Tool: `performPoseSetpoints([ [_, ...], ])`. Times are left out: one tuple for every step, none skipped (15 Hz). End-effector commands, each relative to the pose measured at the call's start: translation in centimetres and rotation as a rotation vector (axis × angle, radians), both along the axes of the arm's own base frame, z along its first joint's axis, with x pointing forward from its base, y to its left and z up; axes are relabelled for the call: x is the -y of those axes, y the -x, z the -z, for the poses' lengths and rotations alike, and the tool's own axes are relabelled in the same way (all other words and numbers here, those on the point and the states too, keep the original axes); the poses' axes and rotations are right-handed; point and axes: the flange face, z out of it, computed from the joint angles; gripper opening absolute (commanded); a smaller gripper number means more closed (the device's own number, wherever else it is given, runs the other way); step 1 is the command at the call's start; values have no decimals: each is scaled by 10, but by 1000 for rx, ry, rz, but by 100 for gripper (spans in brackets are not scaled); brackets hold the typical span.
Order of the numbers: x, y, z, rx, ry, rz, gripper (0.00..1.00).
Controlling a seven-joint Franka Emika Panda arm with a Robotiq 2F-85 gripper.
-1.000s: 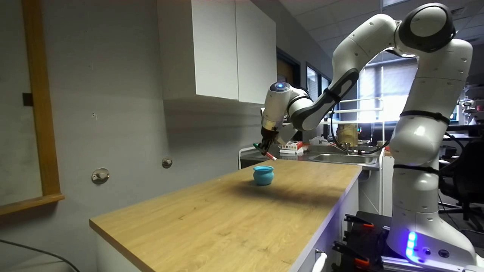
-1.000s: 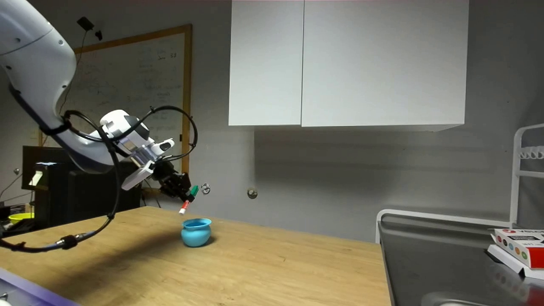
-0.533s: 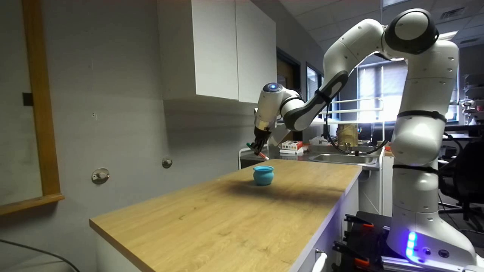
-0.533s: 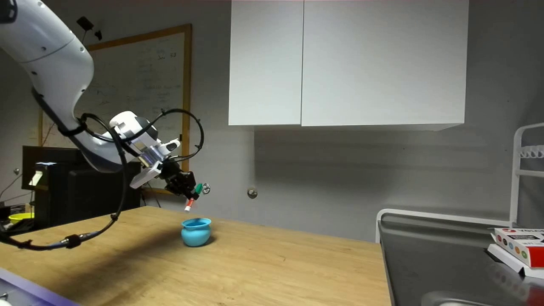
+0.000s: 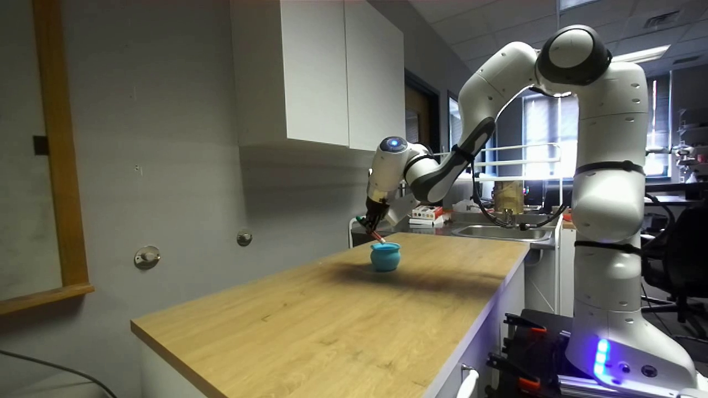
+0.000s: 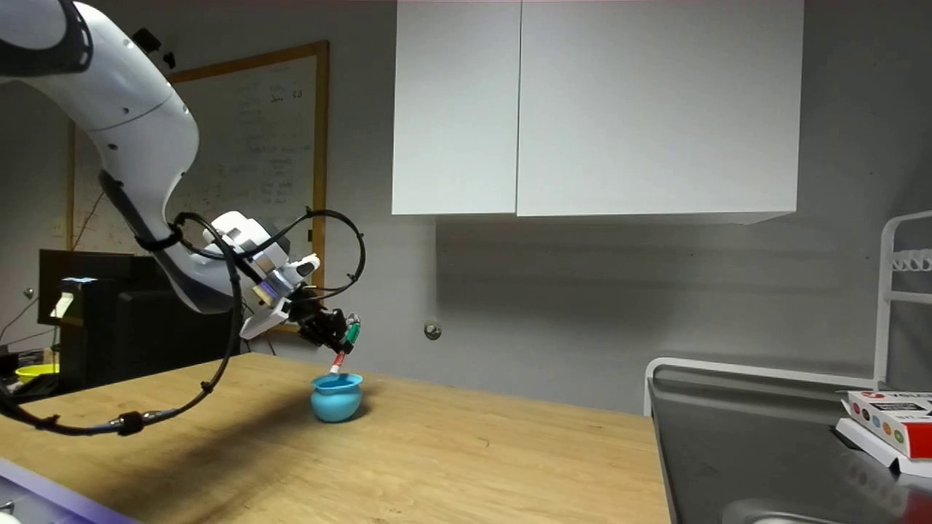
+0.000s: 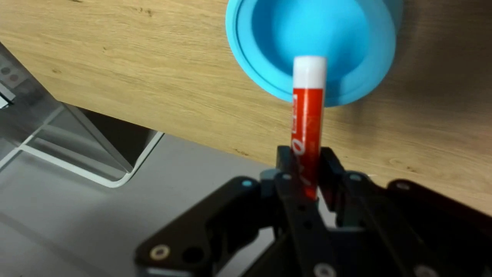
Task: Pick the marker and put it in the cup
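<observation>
A: Gripper status?

B: Clamped on the marker, roughly mid-length. Wrist view: black fingers either side of the red barrel.

A: Marker angle?

B: Tilted. White end low, green end high, same in both exterior views.

A: Where's it vs. the cup?

B: White end shows over its mouth in wrist view. In both exterior views the tip's approx. level w/ the rim; can't tell if it touches or dips in.

A: Cup's upright?

B: Yep, blue, round, on the wood-grain counter. In an exterior view it's nr the far end, toward the left edge.

A: And the arm?

B: White w/ black bands. Stands right of the counter & reaches left over it in an exterior view.

A: Background?

B: In an exterior view: white cabinet high on the far wall, whiteboard far left, boxes right on a gray worktop, rack far right. Sink past the counter's far end, in an exterior view.
</observation>
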Motion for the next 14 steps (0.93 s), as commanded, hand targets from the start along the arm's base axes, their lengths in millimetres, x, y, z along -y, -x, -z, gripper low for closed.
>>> performPoseSetpoints([
  [15, -17, 10, 33, -12, 24, 12],
  [20, -20, 11, 36, -16, 31, 12],
  [24, -22, 12, 38, -21, 40, 12],
  [29, -24, 14, 39, -27, 46, 12],
  [32, -25, 15, 39, -31, 52, 12],
  [36, -26, 15, 40, -34, 57, 12],
  [39, -27, 17, 40, -39, 62, 12],
  [42, -27, 17, 39, -44, 66, 12],
  [45, -26, 19, 38, -49, 72, 12],
  [47, -26, 19, 36, -54, 77, 12],
  [48, -25, 21, 35, -58, 82, 12],
  [50, -23, 23, 32, -63, 87, 12],
  [51, -23, 24, 33, -66, 92, 12],
  [52, -22, 26, 30, -68, 98, 12],
])
